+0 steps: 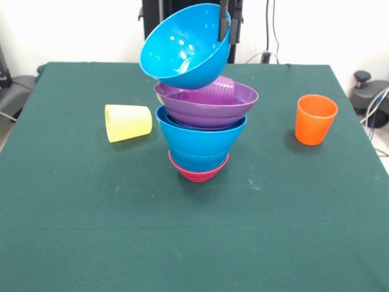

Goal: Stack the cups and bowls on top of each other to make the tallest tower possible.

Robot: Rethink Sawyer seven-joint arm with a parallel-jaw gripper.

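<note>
**Blue bowl held over the stack, ready to set down**

The gripper (227,29) comes down at the top of the frame with its dark fingers pinched across the rim of a large blue bowl (182,52), one inside and one outside the wall. The bowl hangs tilted, mouth facing the camera, just above the tower (203,131).

To place it well, the bowl should probably be levelled and centred over the purple cup (223,85) before release; a tilted drop could slide off on such slick plastic.

The tower reads, bottom up: small magenta bowl (199,172), deep blue bowl (202,139), wide shallow purple bowl (206,104), with the ribbed translucent cup inside. Whether another bowl nests between them is hard to tell. The bowls are glossy, round, smooth-walled.

On the green cloth table (194,243), a translucent yellow cup (127,122) lies sideways; an opaque orange cup (315,119) stands upright, well apart.
</note>
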